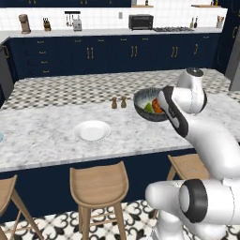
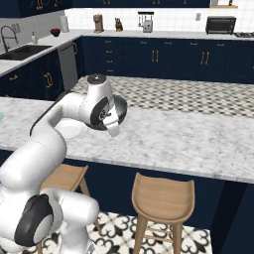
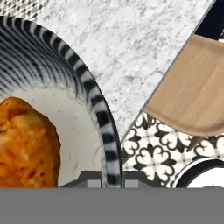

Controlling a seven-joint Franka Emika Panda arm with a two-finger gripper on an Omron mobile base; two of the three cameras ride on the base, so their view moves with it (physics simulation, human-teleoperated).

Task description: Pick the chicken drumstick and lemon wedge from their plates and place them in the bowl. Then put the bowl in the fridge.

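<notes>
My gripper (image 3: pixel 111 178) is shut on the rim of the dark grey bowl (image 3: pixel 99 114), one fingertip on each side of the striped edge. In the left base view the bowl (image 1: pixel 142 104) hangs tilted over the island counter by my hand (image 1: pixel 163 100). Inside it lie the orange-brown chicken drumstick (image 1: pixel 156 106) and the green-yellow lemon wedge (image 1: pixel 149 107). The drumstick (image 3: pixel 26 144) also sits close up in the hand view. A bare white plate (image 1: pixel 92 130) rests on the counter left of the bowl. A sliver of pale blue plate (image 1: pixel 1 137) shows at the left edge. A grey strip of the fridge (image 1: pixel 234 65) stands far right.
Two small shakers (image 1: pixel 118 102) stand on the marble island counter (image 1: pixel 47 136) behind the white plate. Wooden stools (image 1: pixel 98 183) (image 2: pixel 162 194) line the counter's near side, one right below my hand (image 3: pixel 192 92). Navy cabinets and a sink (image 2: pixel 22 51) run along the back and left.
</notes>
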